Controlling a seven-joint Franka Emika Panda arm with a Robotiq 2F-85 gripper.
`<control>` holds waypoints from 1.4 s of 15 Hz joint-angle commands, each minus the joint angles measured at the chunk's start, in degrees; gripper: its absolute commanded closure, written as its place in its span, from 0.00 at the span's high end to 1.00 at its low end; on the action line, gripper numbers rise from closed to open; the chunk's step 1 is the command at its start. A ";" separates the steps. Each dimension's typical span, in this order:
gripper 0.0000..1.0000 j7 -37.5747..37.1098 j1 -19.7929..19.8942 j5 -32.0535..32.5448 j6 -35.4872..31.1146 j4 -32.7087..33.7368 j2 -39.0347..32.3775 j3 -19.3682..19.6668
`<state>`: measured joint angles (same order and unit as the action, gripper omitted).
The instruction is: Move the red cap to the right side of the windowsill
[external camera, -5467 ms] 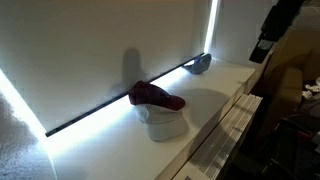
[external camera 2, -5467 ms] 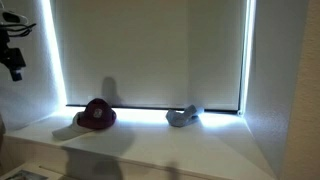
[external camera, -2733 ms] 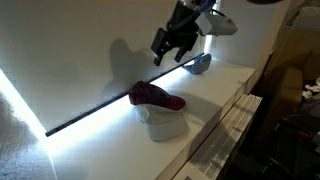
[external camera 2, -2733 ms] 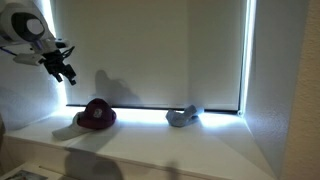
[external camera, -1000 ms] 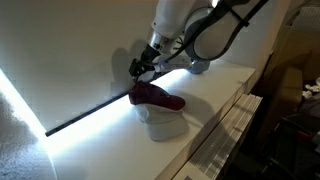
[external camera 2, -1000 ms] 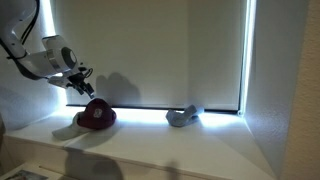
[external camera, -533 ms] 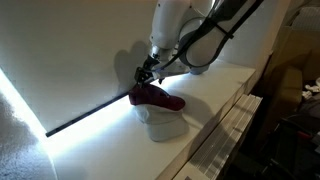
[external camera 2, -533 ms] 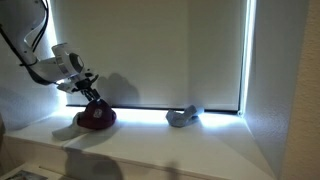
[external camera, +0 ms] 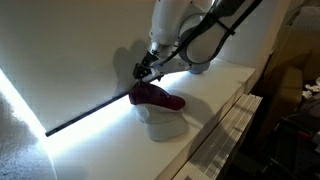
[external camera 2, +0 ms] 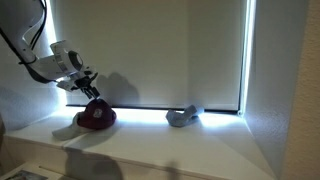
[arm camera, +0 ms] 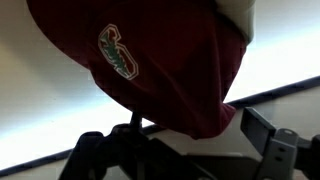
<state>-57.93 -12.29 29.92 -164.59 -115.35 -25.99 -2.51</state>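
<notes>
The red cap point(external camera: 152, 96) is sitting toward one end of the windowsill point(external camera: 216, 92), perched on top of a pale cap point(external camera: 165, 124), with a blue-grey cap point(external camera: 200, 63) lying well apart further along the ledge. Being fabric, it is likely going to handle light and floppy – the crown giving way under pressure, the curved brim keeping more of its shape – so a pinch on a fold of the crown or at the seam where the brim joins is looking like the surest hold, and a gentle lift should keep the cap below from dragging along. The gripper point(external camera: 143, 74) is hanging just over the back of the crown; in the wrist view its fingers point(arm camera: 268, 140) are standing wide apart with maroon cloth partly between them and a stitched emblem point(arm camera: 118, 52) off beyond the left one – it is gripping nothing, and whether the pads are touching the cloth I cannot tell.
</notes>
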 commanded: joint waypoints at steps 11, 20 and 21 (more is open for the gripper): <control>1.00 -2.53 -1.57 1.34 0.28 0.01 0.04 1.47; 1.00 -2.30 -1.45 -0.34 2.62 0.17 -0.12 1.03; 1.00 0.43 -4.22 -4.59 3.43 0.22 -0.22 3.65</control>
<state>-59.74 -13.53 28.46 -160.58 -114.84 -26.39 -1.87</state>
